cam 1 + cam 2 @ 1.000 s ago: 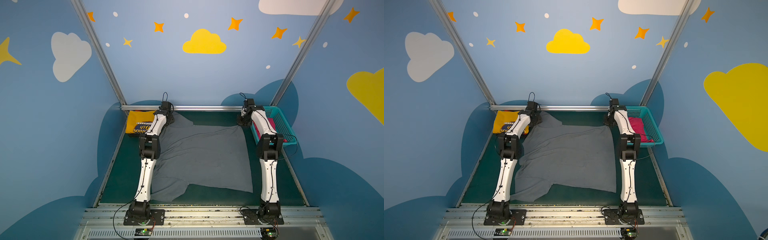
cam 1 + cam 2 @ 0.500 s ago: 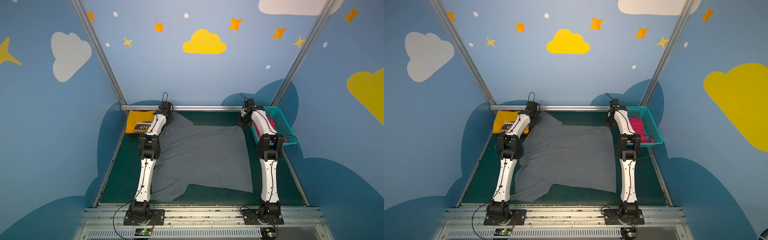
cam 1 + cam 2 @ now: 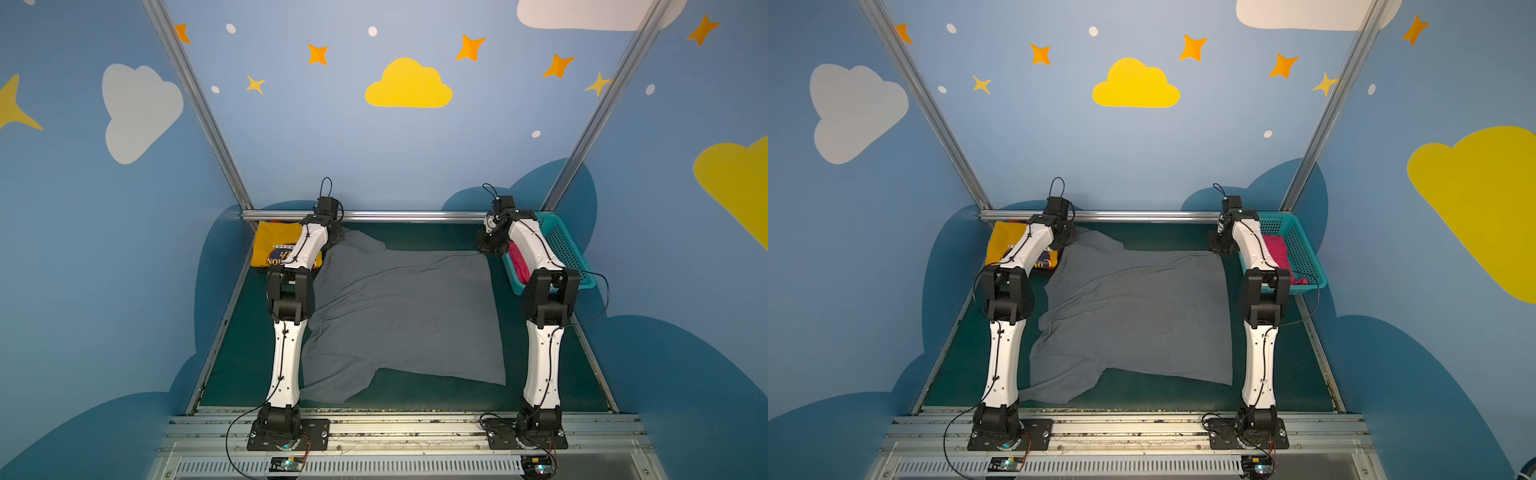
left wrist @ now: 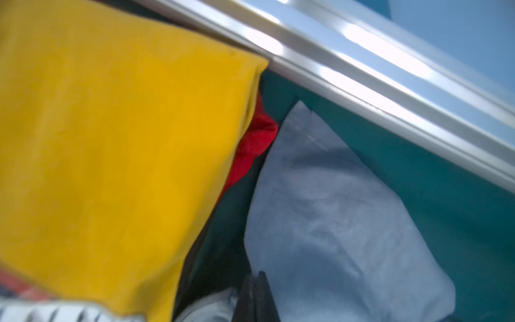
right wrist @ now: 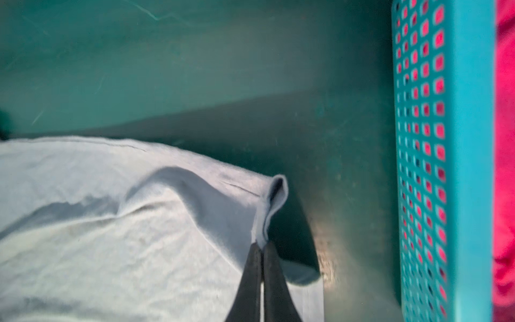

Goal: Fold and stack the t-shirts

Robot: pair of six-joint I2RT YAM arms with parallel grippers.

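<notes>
Both arms are reaching to the back of the green mat [image 3: 419,237], where a slate-grey t-shirt [image 3: 399,316] is lying spread out, sideways and lightly creased, between them. The right gripper [image 5: 261,246] is pinching the shirt's far corner nearest the teal perforated basket [image 3: 565,245], its jaws clamped tight and a small loop of hem poking out beyond the tips. The left gripper [image 4: 257,276] is likewise squeezed closed, and appears to be nipping grey fabric by the far sleeve, just beside the yellow t-shirt [image 3: 274,245].

That yellow shirt is sitting folded in the back left corner against the metal rail [image 3: 407,216], with a sliver of red cloth [image 4: 256,133] showing beneath it. A magenta-pink t-shirt [image 3: 1275,249] is waiting, bunched up, inside the basket.

The grey shirt looks light, thin and entirely limp: it will likely be sagging in the middle the moment both ends are rising, and dragging on the mat rather than sliding cleanly. A narrow pinch on a single hem edge could be slipping free under a sharp tug, so the safest hold seems to be right at the corners, through both layers, with the two arms lifting level and together. The near sleeve, lying splayed towards the arm bases, will probably be trailing and needing tucking.
</notes>
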